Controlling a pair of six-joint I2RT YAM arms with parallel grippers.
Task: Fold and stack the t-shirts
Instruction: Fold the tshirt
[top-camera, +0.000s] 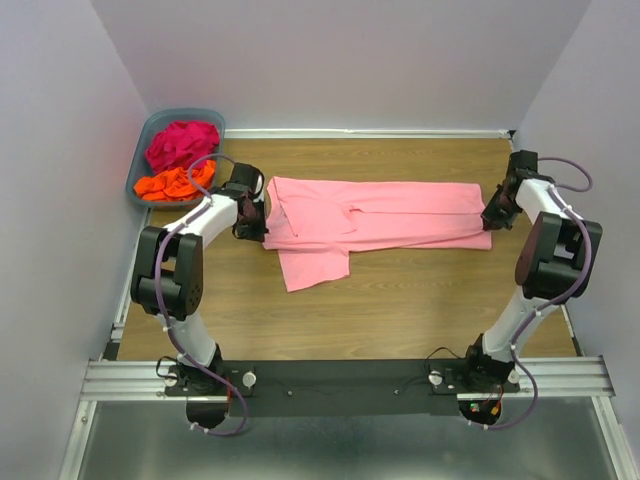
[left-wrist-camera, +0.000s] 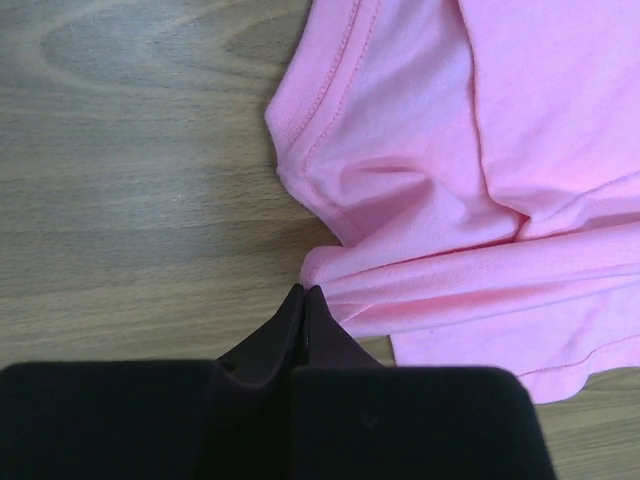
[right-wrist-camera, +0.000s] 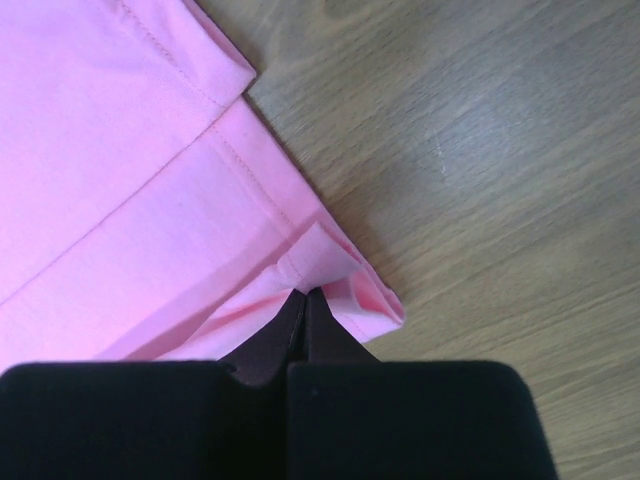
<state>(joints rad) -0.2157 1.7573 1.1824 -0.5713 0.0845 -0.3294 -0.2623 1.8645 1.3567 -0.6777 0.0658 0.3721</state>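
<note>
The light pink t-shirt lies stretched across the wooden table, folded lengthwise, with one sleeve flap hanging toward the near side. My left gripper sits at its left end and is shut, with the cloth's pleats running into the fingertips. My right gripper is at the right end, shut on a puckered corner of the hem at its tips. A magenta t-shirt and an orange t-shirt lie crumpled in the basket.
The grey-blue plastic basket stands at the table's far left corner, just behind my left arm. White walls close in the left, back and right sides. Bare wood lies between the shirt and the arm bases.
</note>
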